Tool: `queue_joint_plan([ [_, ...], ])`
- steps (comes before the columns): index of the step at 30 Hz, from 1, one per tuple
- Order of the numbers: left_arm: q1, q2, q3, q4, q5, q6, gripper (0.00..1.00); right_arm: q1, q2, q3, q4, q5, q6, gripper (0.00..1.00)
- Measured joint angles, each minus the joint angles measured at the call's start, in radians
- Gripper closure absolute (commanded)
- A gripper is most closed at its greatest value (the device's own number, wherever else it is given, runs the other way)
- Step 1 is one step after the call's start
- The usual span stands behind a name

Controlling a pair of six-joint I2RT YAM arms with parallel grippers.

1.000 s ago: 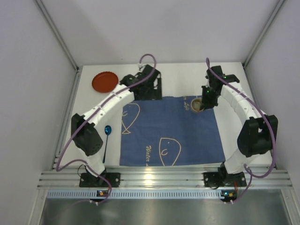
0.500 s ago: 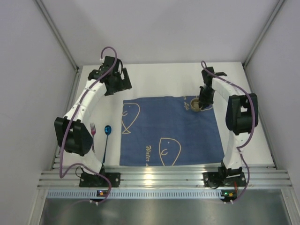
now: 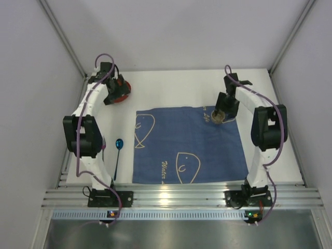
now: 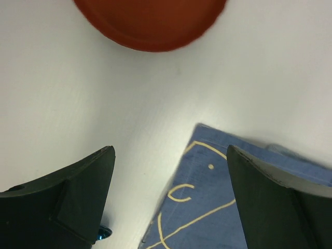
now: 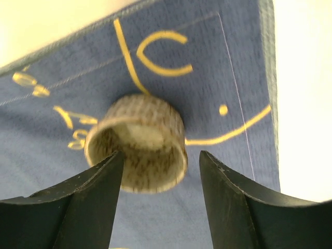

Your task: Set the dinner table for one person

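Table [image 3: 181, 85] is filling the middle of the top view, with the mat [image 3: 187, 150] lying centre on it. Right gripper [image 5: 161, 155] is hanging spread with one finger inside the cup [image 5: 137, 140], which is standing upright on the mat's upper right corner. It's not pinching, though left-finger contact is unclear. Left gripper [image 4: 170, 155] is hovering spread and empty at the upper left, with the plate [image 4: 150, 21] just ahead at the top of its wrist view. Spoon [image 3: 119, 144] is lying left of the mat. Step looks like going for the plate, cup seemingly placed. Next move calls for dropping onto the plate rim and closing.
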Motion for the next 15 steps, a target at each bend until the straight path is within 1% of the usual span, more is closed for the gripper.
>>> queue_joint_plan([
  [2, 0.047, 0.014, 0.000, 0.004, -0.005, -0.008, 0.08, 0.000, -0.053, -0.031, -0.002, -0.003, 0.006, 0.38],
  [6, 0.127, 0.041, 0.001, 0.031, -0.035, -0.025, 0.09, 0.001, -0.270, -0.145, -0.009, -0.036, 0.022, 0.36],
  [10, 0.148, 0.080, 0.011, 0.056, -0.063, -0.049, 0.11, 0.001, -0.481, -0.221, -0.012, -0.079, 0.030, 0.33],
  [11, 0.149, 0.088, 0.006, 0.071, -0.063, -0.059, 0.12, 0.001, -0.517, -0.234, -0.013, -0.089, 0.030, 0.30],
  [15, 0.160, 0.087, -0.128, 0.243, -0.026, -0.123, 0.15, 0.001, -0.649, -0.321, -0.015, -0.128, 0.031, 0.28],
])
